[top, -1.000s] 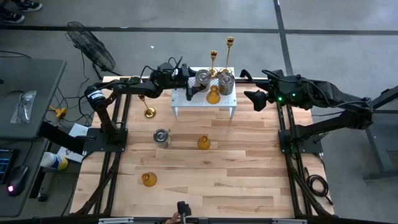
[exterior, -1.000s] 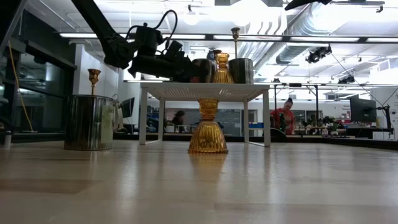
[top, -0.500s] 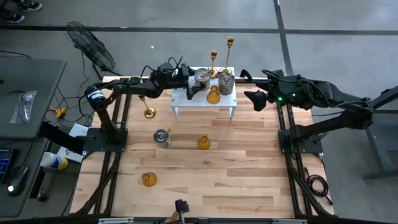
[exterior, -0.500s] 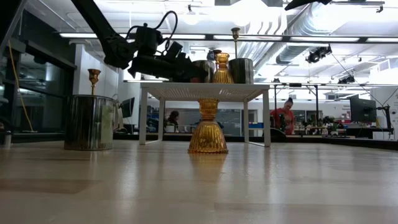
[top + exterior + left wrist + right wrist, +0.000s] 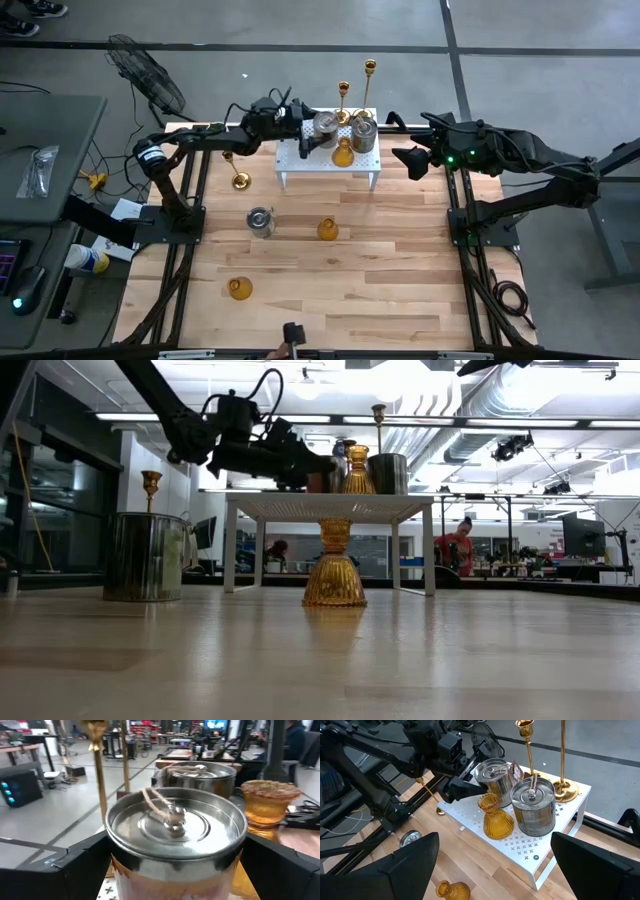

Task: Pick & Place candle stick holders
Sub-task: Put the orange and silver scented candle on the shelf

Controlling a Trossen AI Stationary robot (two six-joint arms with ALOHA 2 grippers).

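Observation:
A white perforated rack stands at the far middle of the table. On it are two gold sticks, a silver cup and an amber glass holder. My left gripper is at the rack's left part, open around another silver cup. My right gripper waits open and empty to the right of the rack. On the tabletop stand a gold stick, a silver cup and two amber holders. My left gripper has the silver cup's side wall between its two fingers, one on each side, a little below the rim. The fingers come level from the table's left. The cup is upright; whether its base rests on the rack top, I cannot tell.
The second silver cup, the amber holder and a gold stem stand close behind the cup between my left gripper's fingers. A fan stands on the floor beyond the table's far left corner. Bare wood lies at the near right.
My left gripper has risen a little at the rack, staying around the silver cup.

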